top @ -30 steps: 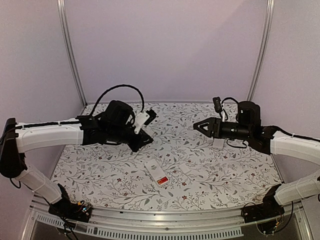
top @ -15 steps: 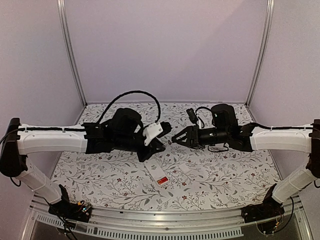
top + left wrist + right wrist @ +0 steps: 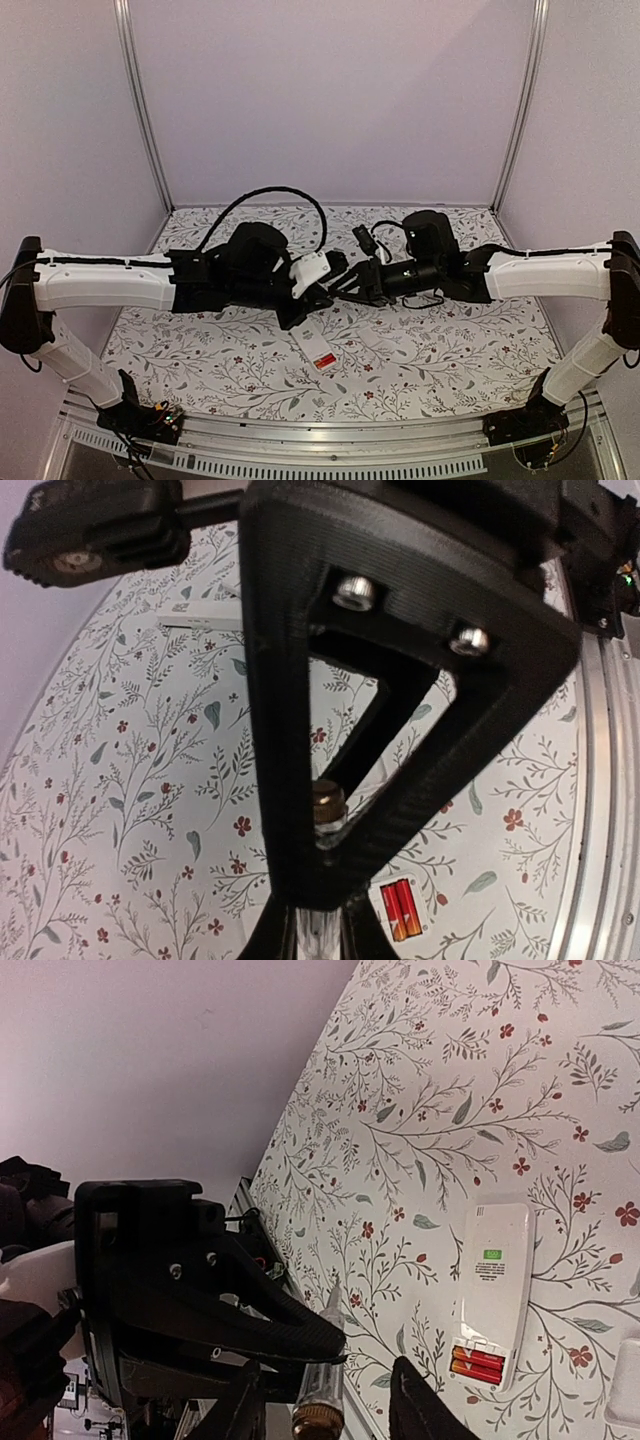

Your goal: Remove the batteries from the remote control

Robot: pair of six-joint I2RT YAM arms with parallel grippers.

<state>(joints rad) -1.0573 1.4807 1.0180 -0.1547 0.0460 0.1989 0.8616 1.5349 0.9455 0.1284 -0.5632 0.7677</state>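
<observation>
A white remote control lies face down on the flowered table, its compartment open on two orange-red batteries, also in the wrist views. My left gripper hovers above it, shut on a clear tool with a brass cap. My right gripper meets it tip to tip. Its jaws stand open on either side of the tool's brass end, with gaps on both sides. Neither gripper touches the remote.
A small white flat piece lies on the table just beside the remote's battery end. Another white strip lies farther back. A metal rail runs along the near edge, and purple walls close in the back and sides.
The right arm has swung left to the centre and its jaws have narrowed around the tool's brass end. The left arm has carried the tool rightward to meet it.
</observation>
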